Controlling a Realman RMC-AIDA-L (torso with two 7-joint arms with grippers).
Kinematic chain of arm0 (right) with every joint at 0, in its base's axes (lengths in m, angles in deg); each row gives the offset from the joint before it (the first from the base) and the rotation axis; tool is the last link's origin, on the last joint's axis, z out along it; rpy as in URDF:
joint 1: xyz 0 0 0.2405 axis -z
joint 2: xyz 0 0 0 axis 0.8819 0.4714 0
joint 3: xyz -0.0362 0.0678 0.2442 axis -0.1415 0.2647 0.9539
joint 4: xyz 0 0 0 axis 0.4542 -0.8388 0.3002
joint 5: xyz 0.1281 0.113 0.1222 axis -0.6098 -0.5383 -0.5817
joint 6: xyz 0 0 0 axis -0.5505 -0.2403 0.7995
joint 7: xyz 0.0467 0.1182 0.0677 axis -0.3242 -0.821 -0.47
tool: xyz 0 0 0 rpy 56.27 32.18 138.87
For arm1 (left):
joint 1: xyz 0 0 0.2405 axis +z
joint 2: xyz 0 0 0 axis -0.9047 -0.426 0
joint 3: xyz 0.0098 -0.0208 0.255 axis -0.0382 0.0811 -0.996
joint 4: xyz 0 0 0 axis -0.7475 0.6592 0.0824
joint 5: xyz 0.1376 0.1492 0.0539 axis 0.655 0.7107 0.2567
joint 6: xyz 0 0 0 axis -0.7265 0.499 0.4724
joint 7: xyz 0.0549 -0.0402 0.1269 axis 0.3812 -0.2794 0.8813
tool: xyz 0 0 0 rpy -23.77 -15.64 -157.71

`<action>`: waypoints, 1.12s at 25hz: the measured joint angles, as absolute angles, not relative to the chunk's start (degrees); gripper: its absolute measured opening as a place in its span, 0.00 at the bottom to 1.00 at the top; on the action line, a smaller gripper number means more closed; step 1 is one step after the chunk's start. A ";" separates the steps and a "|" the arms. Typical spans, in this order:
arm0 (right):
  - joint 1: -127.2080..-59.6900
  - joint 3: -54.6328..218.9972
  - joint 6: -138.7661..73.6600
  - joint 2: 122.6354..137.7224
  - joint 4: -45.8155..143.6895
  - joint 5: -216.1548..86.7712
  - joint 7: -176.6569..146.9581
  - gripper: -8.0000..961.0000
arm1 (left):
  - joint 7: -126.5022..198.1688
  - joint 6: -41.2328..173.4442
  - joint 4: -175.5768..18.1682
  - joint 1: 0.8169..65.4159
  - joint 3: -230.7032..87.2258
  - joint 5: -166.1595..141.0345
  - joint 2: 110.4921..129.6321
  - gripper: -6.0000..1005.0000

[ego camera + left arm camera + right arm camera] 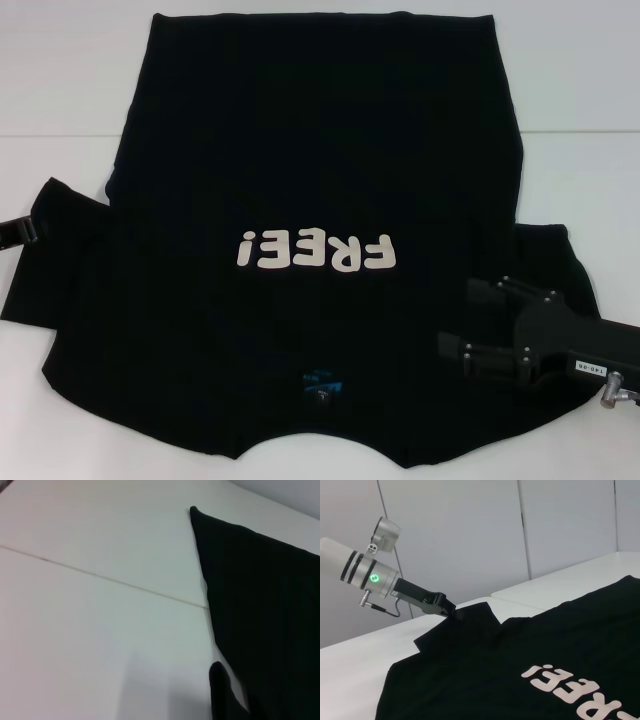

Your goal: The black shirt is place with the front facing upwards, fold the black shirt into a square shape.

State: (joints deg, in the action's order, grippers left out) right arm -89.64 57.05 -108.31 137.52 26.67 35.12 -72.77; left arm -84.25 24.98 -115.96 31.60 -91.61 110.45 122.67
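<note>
The black shirt lies spread flat on the white table, front up. Its off-white "FREE!" lettering reads upside down to me, and the blue neck label is near the front edge. At the far left my left gripper is shut on the tip of the shirt's left sleeve. The right wrist view shows that pinch, with the left gripper holding the sleeve corner slightly raised. My right gripper hovers open over the shirt's right shoulder, beside the right sleeve.
The white table has a thin seam running across it behind the sleeves. In the left wrist view, bare table lies beside the shirt's edge. White wall panels stand behind the table.
</note>
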 joint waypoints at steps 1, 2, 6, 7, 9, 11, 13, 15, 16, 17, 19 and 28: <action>-89.64 57.07 -108.31 137.52 26.67 35.12 -72.77 0.98 | -84.26 24.88 -116.02 31.48 -91.64 110.48 122.63 0.01; -89.64 57.10 -108.31 137.52 26.67 35.12 -72.77 0.98 | -84.28 24.77 -116.06 31.40 -91.80 110.50 122.62 0.01; -89.66 57.10 -108.31 137.52 26.67 35.12 -72.77 0.98 | -84.64 24.66 -116.92 31.24 -92.38 110.75 122.60 0.01; -89.68 57.11 -108.32 137.53 26.67 35.12 -72.77 0.98 | -84.74 24.67 -117.35 31.24 -92.36 110.78 122.57 0.01; -89.73 57.11 -108.34 137.52 26.67 35.12 -72.77 0.98 | -84.94 24.60 -118.46 31.36 -92.37 110.81 122.53 0.01; -89.73 57.11 -108.35 137.52 26.67 35.12 -72.77 0.98 | -85.26 24.52 -119.52 31.55 -92.36 110.87 122.51 0.01; -89.73 57.11 -108.36 137.53 26.67 35.12 -72.77 0.98 | -85.98 24.19 -120.37 31.63 -92.37 111.37 122.48 0.01; -89.72 57.10 -108.36 137.56 26.67 35.12 -72.77 0.98 | -86.65 23.73 -120.91 31.64 -92.38 112.10 122.45 0.01; -89.69 57.11 -108.36 137.58 26.71 35.12 -72.75 0.98 | -87.11 23.26 -121.25 31.62 -92.41 112.61 122.42 0.01; -89.69 57.11 -108.36 137.59 26.84 35.12 -72.67 0.98 | -87.57 22.71 -121.56 31.58 -92.44 112.96 122.40 0.01; -89.67 57.11 -108.36 137.60 27.14 35.12 -72.42 0.98 | -88.07 21.38 -122.04 31.43 -92.46 113.23 122.39 0.01; -89.68 57.10 -108.36 137.61 27.22 35.12 -72.27 0.98 | -98.07 12.84 -127.08 30.76 -94.63 113.86 121.76 0.01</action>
